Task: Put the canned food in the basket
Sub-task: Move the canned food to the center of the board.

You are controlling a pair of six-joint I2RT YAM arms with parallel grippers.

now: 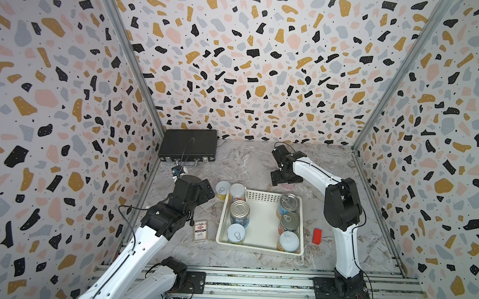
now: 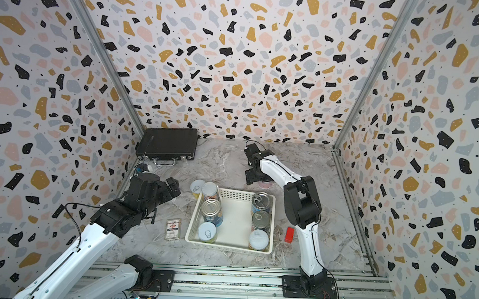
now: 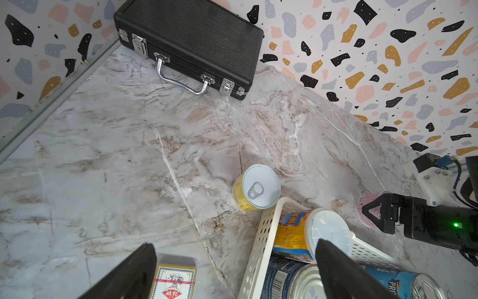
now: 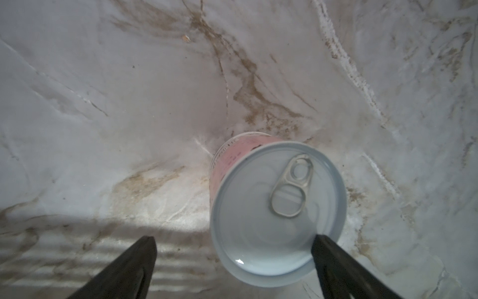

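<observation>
**Two cans outside, both grippers spread empty**

Six cans stand in the basket [image 1: 258, 245]. A yellow can [image 1: 222, 189] stands on the marble table [image 1: 249, 162] just beyond the basket's far left corner; a pink can [image 4: 274, 202] stands beyond its far right corner. The right gripper [image 4: 232, 269] hangs over the pink can, jaws wide, gripping nothing. The left gripper [image 3: 235, 271], equally wide and empty, hovers near the card box [image 3: 174, 282].
</observation>
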